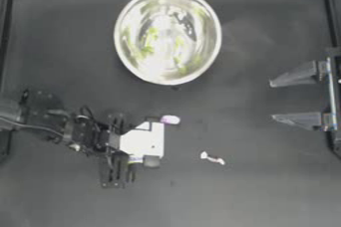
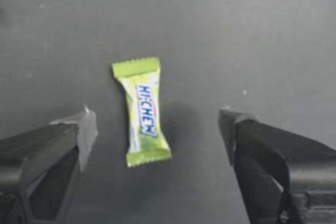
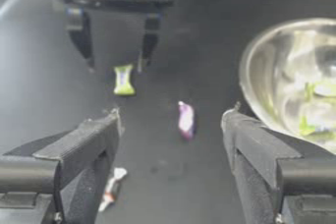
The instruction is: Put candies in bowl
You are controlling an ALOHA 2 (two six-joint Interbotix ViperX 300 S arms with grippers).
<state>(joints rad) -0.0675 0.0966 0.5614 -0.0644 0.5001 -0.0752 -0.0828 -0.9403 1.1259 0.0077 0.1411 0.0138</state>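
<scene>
A yellow-green candy (image 2: 142, 111) is seen lying flat on the dark table (image 1: 266, 191), its wrapper printed with blue and red lettering and crimped at both ends. It is framed between the two jaws of the left gripper (image 2: 157, 129), which are spread wide, one on each side of it, with neither touching it. In the top view this candy is hidden under the left gripper (image 1: 152, 144), which is reached in from the table's left edge and held over the lower-middle part of the table. From the right wrist view the same candy (image 3: 123, 80) is shown just below the tips of that gripper (image 3: 116, 61). A purple-and-white candy (image 1: 170, 119) is found just beside the left gripper, on the side toward the bowl, and a thin white candy with red (image 1: 212, 159) is placed a little nearer the table's right edge, apart from both. The bowl (image 1: 167, 35), large, round and shiny, is set near the table's far edge, about midway along it, well apart from the loose candies; yellow-green shapes are seen inside it, though sweets and reflections cannot be told apart. The right gripper (image 1: 283, 99) is kept drawn back at the table's right edge, its jaws held wide apart with nothing between them.
</scene>
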